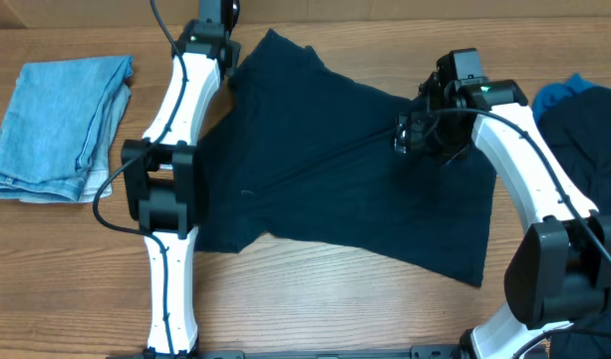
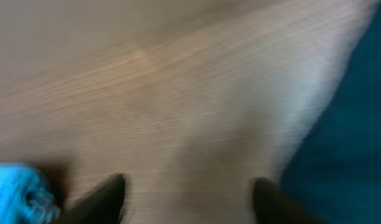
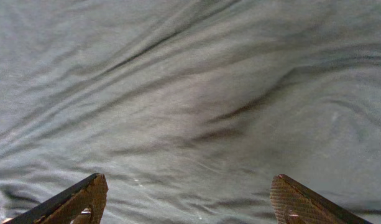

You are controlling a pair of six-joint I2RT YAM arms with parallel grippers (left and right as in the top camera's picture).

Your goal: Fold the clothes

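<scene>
The clothes (image 1: 335, 170), a dark navy T-shirt-like garment, lie spread across the middle of the table, with a ridge of creases running through them. My left gripper (image 1: 223, 12) is at the far edge, beside the garment's top-left corner. In the blurred left wrist view it (image 2: 189, 183) is open over bare wood, and the navy cloth (image 2: 352, 143) lies off to its right. My right gripper (image 1: 415, 132) hovers over the garment's right part. Seen from the right wrist, that gripper (image 3: 189, 179) is open, with wrinkled fabric (image 3: 190, 93) below and nothing between its fingers.
A folded light blue denim garment (image 1: 61, 125) lies at the left end of the table. A pile of dark cloth (image 1: 584, 115) with a bright blue piece (image 1: 559, 93) sits at the right edge. A light blue blur (image 2: 16, 190) shows beside the left finger.
</scene>
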